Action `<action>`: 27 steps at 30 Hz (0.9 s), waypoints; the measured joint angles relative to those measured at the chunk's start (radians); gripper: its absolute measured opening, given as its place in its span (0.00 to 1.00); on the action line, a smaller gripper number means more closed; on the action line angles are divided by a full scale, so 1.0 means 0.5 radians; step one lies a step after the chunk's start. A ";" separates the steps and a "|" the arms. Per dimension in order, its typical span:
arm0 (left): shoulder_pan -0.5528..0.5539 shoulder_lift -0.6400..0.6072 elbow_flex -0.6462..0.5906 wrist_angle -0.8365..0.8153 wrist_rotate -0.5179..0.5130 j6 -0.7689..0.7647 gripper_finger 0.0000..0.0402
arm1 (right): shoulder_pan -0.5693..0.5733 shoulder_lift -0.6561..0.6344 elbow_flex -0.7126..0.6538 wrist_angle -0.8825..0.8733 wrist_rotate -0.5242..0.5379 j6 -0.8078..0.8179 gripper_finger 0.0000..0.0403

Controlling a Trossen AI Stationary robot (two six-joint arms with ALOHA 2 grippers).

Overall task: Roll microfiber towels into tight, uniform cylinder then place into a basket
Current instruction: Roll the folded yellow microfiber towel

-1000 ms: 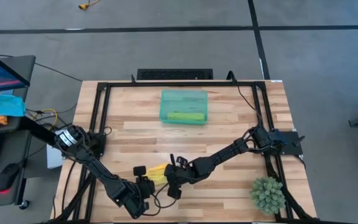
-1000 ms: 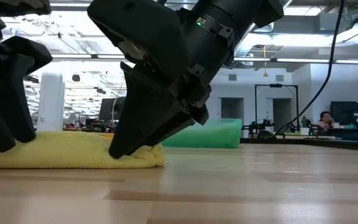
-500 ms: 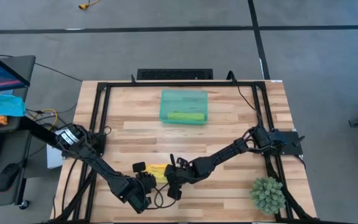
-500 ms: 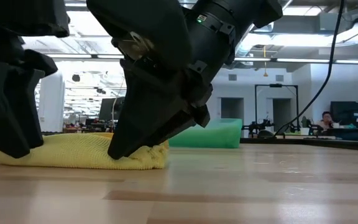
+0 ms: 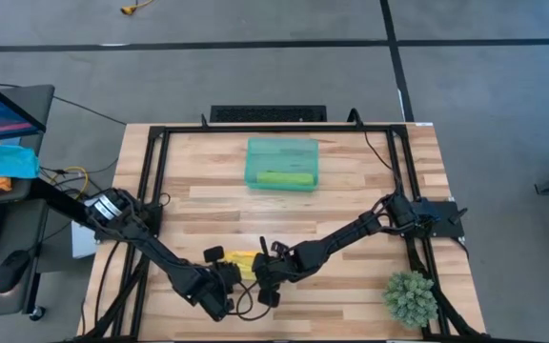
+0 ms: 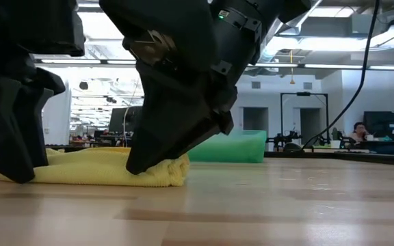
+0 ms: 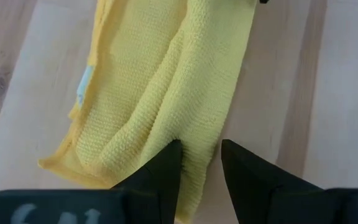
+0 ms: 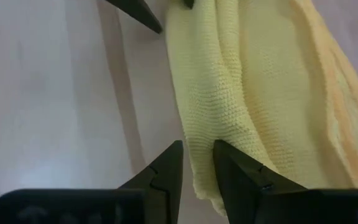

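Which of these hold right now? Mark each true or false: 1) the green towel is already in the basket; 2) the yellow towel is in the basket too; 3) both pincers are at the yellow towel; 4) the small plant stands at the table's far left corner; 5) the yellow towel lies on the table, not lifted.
1) True. A lime green towel lies rolled inside the basket.
2) False. The yellow towel is on the table's near side, far from the basket.
3) True. The left pincer and the right pincer each pinch an edge of it.
4) False. The plant stands at the near right corner.
5) True. In the low view it rests on the wood.
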 joint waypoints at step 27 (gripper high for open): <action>-0.001 -0.005 -0.155 0.194 0.003 -0.032 0.28 | 0.383 -0.162 -0.003 -0.005 0.557 -0.993 0.29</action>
